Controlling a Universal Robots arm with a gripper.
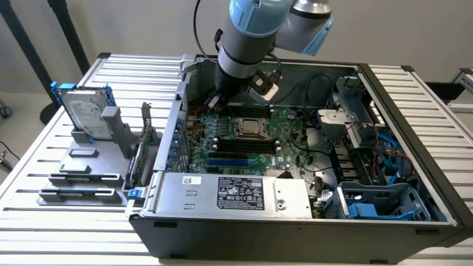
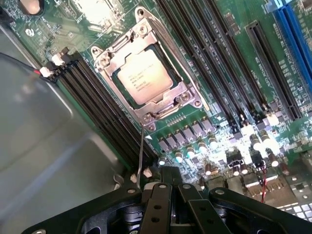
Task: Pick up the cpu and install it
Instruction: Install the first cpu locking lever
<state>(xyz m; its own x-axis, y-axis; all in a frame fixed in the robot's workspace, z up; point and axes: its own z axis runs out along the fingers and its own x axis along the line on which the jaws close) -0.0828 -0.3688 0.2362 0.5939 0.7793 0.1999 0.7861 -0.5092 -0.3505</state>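
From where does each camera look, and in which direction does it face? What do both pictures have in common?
Exterior view: off the arm, high beside the table, looking down at an angle into the open computer case; the arm reaches into it.
Wrist view: on the wrist, looking down at the motherboard from close above; the shut fingers show.
Shared: both show the cpu lying in its socket, with the black memory slots beside it.
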